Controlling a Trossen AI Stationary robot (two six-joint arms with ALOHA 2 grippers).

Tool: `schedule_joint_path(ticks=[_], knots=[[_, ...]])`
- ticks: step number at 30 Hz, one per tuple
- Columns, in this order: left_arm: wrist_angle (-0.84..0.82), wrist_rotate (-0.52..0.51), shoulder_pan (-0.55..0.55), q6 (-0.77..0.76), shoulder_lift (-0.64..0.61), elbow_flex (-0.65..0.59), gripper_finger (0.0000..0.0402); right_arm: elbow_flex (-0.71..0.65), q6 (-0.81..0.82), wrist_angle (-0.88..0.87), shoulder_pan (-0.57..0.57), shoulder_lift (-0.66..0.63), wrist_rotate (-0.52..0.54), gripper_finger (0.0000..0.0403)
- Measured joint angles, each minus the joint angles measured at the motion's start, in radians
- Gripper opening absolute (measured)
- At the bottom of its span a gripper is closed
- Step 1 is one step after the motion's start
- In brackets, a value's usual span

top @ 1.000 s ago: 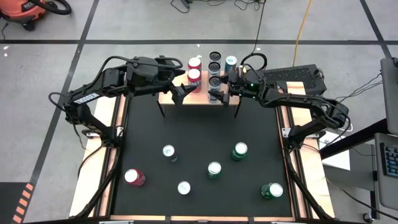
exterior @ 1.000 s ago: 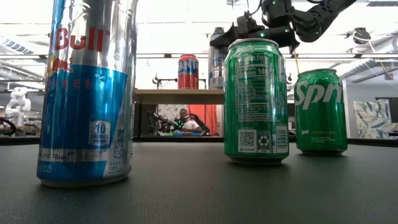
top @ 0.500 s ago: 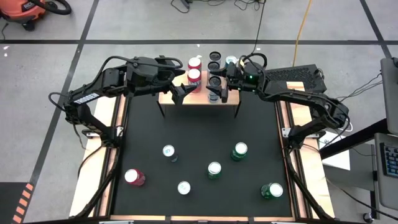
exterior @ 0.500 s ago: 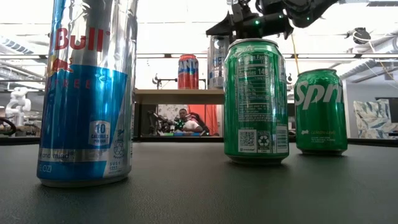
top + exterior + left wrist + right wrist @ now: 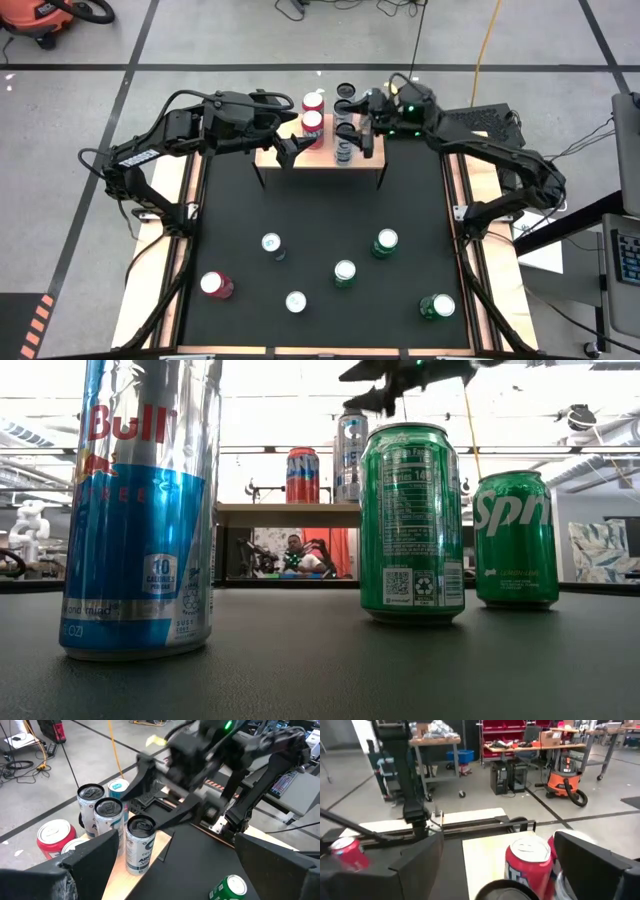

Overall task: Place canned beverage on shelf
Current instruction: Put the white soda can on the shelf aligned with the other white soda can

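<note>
The shelf stands at the table's far edge and carries two red cans and several silver ones. The nearest silver can stands upright on its base near the shelf's front edge. My right gripper hovers open above that can, clear of its top, in the low view. My left gripper waits open at the shelf's left end, level with the cans. In the left wrist view my right gripper's fingers frame the silver can.
Several cans stand loose on the black table: a blue-silver one, a red one, a silver one and three green ones. Room lies between them and the shelf's black legs.
My right gripper has risen straight up from around the silver can at the shelf's front, staying open. The can stays upright where it stood.
</note>
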Motion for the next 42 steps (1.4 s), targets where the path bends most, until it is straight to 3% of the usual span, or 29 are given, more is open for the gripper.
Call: schedule_joint_path(ticks=[5, 11, 21, 29, 42], knots=[[-0.010, 0.000, 0.000, 0.000, 0.000, 0.000, 0.0398, 0.054, -0.002, -0.245, 0.031, -0.104, -0.036, 0.0338], [-0.032, -0.007, 0.001, -0.001, 0.000, 0.000, 0.0398, 0.004, 0.086, -0.439, 0.103, -0.187, -0.125, 0.0268], [-0.038, -0.007, 0.001, -0.001, 0.000, 0.000, 0.0398, -0.239, 0.139, -0.213, 0.173, -0.179, 0.076, 0.0121], [-0.102, -0.009, -0.002, -0.026, 0.000, 0.000, 0.0398, -0.266, 0.132, -0.126, 0.172, -0.097, 0.117, 0.0012], [-0.164, -0.009, -0.002, -0.053, 0.000, 0.000, 0.0398, -0.266, 0.078, -0.089, 0.159, -0.028, 0.197, 0.0002]])
